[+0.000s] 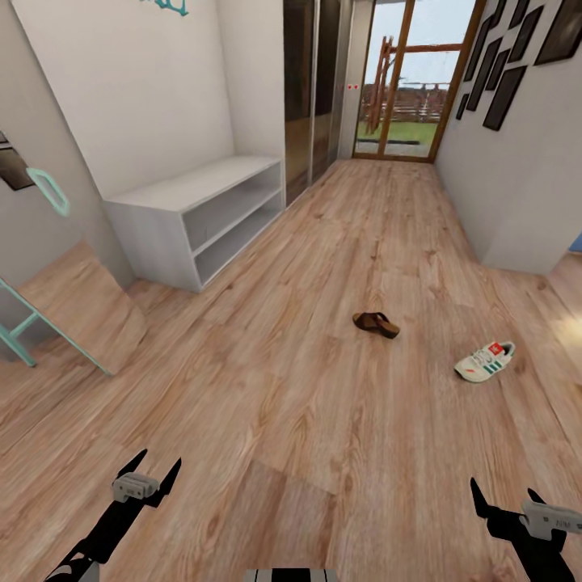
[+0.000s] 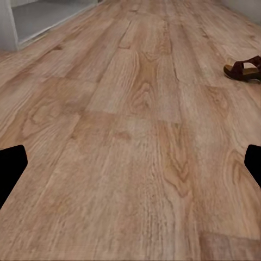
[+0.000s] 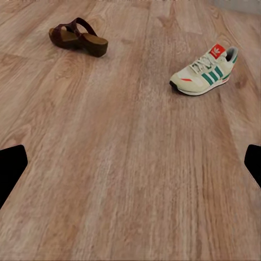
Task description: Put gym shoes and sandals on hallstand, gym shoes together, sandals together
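In the left wrist view the sandal runs off the picture's edge, and the hallstand shows as a mere corner — one end panel and a slice of lower shelf. Both arms leave the head view at its lower edge, the right gripper clipped at the border too; in each wrist view the fingertips are only dark wedges at the sides — their shape cannot be made out

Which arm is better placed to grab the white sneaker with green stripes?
Probably the right gripper: the white lace-up sneaker with green stripes lies on the wood-plank floor ahead of it. The left gripper sits far across. Both jaws are open and empty.
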Robot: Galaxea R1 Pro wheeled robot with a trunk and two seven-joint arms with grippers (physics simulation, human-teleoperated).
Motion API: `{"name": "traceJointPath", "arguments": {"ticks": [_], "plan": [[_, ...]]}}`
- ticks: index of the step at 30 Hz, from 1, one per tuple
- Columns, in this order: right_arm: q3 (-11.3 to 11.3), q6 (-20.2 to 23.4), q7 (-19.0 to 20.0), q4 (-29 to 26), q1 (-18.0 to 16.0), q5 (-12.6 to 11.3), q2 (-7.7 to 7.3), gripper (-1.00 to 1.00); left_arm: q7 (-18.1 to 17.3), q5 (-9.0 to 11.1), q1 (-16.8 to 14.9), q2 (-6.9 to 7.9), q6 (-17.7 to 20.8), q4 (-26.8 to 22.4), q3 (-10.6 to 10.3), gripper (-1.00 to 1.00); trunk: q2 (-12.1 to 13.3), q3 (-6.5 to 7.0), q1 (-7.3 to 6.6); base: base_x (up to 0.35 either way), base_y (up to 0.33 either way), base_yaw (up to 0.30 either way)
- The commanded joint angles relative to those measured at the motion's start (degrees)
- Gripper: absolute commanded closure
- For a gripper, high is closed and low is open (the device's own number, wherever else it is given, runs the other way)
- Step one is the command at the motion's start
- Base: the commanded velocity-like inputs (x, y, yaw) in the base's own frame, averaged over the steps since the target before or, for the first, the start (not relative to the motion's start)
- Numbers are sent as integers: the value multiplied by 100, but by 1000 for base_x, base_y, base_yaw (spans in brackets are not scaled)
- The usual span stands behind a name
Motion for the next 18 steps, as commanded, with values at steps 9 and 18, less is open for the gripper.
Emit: {"name": "traceJointPath", "arguments": {"ticks": [9,18], "plan": [[0,0,0,0,0,0,0,-100,86,-2,0,1,0,0,-2,-100,0,0,0,293,-85,0],[-3,0,0,0,0,0,0,-100,231,-5,0,-1,0,0,-11,-100,0,0,0,316,-20,0]]}}
